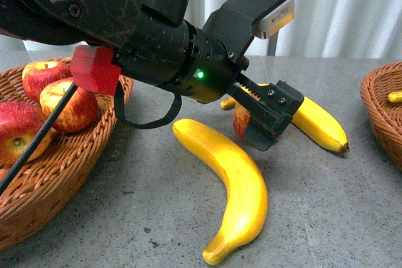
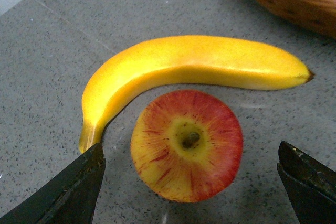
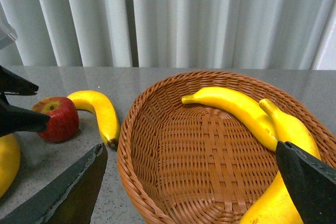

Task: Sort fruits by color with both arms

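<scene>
My left gripper [image 1: 270, 114] is open and hangs over a red-and-yellow apple [image 1: 239, 122] on the grey table. In the left wrist view the apple [image 2: 186, 145] lies stem up between the two spread fingers [image 2: 68, 192], not touching them. A yellow banana [image 2: 184, 69] curves right behind the apple; it also shows in the front view [image 1: 320, 123]. A bigger banana [image 1: 232, 186] lies nearer to me. My right gripper [image 3: 191, 182] is open and empty above a wicker basket [image 3: 157, 129] holding bananas [image 3: 236, 108]. The right gripper is out of the front view.
A wicker basket [image 1: 38, 205] at the left holds three apples [image 1: 69, 101]. The banana basket's rim [image 1: 380, 108] shows at the right edge. White curtains hang behind the table. The right wrist view also shows the apple [image 3: 58, 119] and the banana beside it [image 3: 97, 111].
</scene>
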You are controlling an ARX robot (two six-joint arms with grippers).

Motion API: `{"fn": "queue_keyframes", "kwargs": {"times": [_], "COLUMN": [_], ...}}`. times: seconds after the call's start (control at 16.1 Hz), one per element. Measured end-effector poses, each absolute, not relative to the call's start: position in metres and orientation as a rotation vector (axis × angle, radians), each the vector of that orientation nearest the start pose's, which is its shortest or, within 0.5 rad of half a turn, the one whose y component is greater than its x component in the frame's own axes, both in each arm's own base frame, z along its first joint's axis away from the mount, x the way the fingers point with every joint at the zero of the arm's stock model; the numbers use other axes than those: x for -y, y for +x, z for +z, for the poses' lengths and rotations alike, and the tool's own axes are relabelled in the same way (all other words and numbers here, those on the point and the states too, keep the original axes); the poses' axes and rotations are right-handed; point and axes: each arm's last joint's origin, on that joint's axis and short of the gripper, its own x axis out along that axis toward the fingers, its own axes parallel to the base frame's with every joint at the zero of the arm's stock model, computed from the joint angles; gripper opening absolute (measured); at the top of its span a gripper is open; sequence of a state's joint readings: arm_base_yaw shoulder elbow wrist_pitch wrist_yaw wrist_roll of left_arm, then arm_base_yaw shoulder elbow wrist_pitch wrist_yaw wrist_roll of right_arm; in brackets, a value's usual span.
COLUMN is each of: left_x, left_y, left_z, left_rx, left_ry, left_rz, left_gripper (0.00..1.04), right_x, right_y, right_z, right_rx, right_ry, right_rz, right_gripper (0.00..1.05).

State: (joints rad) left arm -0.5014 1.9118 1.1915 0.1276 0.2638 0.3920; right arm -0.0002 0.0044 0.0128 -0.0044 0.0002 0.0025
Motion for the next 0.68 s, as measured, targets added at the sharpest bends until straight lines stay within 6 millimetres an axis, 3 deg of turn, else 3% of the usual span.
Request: {"fn": "queue_keyframes", "kwargs": {"times": [0.31, 0.68], "left_x": [0.215, 0.223], "left_y": [0.375, 0.387], "left_z": [0.177, 0.151], "left_rx": [-0.443, -0.515], "left_ry": [0.445, 0.445], "left_rz": [-0.856, -0.876], "left_gripper": [0.98, 0.98], "right_x": [0.000, 0.000], "right_y": [0.097, 0.097], "right_z": [0.167, 0.167], "right_rx": [0.004, 0.004], "right_ry": [0.002, 0.003], "right_rz": [0.000, 0.000], "right_gripper": [0.98, 0.98]}}
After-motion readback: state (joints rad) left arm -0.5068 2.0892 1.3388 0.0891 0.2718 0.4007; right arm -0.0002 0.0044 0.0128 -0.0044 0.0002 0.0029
